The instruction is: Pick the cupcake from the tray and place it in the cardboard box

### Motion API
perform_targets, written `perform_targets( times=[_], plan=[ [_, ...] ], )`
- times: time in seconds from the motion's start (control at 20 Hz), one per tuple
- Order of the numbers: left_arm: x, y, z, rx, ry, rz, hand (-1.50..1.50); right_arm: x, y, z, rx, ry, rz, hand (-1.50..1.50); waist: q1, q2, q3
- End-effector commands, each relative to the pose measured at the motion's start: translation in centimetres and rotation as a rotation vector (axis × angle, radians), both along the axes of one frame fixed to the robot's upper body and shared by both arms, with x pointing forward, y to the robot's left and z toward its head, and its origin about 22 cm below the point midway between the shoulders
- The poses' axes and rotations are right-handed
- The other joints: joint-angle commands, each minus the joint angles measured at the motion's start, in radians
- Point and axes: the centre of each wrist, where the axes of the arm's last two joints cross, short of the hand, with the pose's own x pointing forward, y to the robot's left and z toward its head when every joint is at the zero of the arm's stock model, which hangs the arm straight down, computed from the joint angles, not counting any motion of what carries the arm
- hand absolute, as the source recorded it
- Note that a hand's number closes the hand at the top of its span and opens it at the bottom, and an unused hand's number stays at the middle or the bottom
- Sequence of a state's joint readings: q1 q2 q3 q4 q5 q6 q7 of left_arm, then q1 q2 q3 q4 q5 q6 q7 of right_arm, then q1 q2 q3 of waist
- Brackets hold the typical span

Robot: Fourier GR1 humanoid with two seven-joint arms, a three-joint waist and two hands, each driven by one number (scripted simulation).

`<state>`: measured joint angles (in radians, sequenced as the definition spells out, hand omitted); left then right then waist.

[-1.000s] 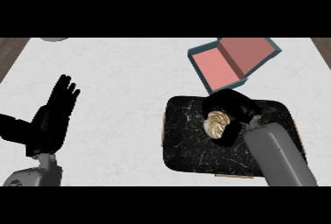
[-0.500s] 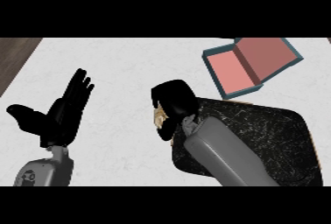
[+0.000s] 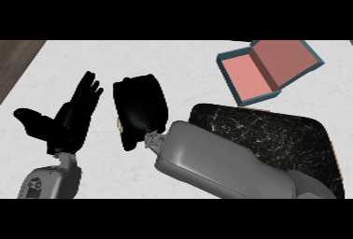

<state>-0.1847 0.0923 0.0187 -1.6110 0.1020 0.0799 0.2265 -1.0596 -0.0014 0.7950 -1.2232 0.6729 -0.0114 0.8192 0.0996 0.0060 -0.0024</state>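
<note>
left hand point(image 3: 69, 119) rested open at the view's left, fingers up | right hand point(image 3: 141, 109) hovered over the white surface point(image 3: 179, 65) left of the dark tray point(image 3: 276, 135), fingers curled, contents hidden | open cardboard box point(image 3: 265, 70) with pink inside lay at upper right, just beyond the tray

A white, faintly marbled counter top point(image 3: 172, 60) fills nearly the whole view. Dark wood-grain floor point(image 3: 17, 56) shows past its upper-left edge.
</note>
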Motion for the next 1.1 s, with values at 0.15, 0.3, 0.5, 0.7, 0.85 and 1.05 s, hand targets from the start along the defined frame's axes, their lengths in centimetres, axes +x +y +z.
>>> perform_targets(
  times=[0.15,0.3,0.5,0.7,0.85,1.05],
  plan=[
    [-0.5,0.9,-1.4,0.004,0.005,0.052,0.00,-0.1,2.2,5.9,0.251,-0.158,-0.200,1.50,-0.039,-0.004,0.000],
    [-1.8,2.1,-0.4,0.009,0.003,0.052,0.00,0.8,2.4,6.5,0.297,-0.210,-0.295,1.50,-0.046,-0.009,0.001],
    [-0.6,0.7,-1.7,0.002,0.020,0.073,0.00,2.1,2.3,9.2,0.325,-0.227,-0.375,1.50,-0.082,-0.007,0.001],
    [-1.3,0.9,-1.5,0.003,-0.003,0.076,0.00,5.8,0.5,9.5,0.311,-0.209,-0.440,1.50,-0.082,-0.003,0.002],
    [-3.1,2.6,-0.5,-0.015,0.012,0.083,0.00,7.3,-1.8,7.6,0.303,-0.184,-0.480,1.50,-0.082,-0.007,0.002],
    [-2.0,3.0,0.4,-0.012,0.001,0.092,0.00,9.2,-3.5,7.5,0.291,-0.220,-0.531,1.50,-0.088,-0.006,0.002]
  ],
)
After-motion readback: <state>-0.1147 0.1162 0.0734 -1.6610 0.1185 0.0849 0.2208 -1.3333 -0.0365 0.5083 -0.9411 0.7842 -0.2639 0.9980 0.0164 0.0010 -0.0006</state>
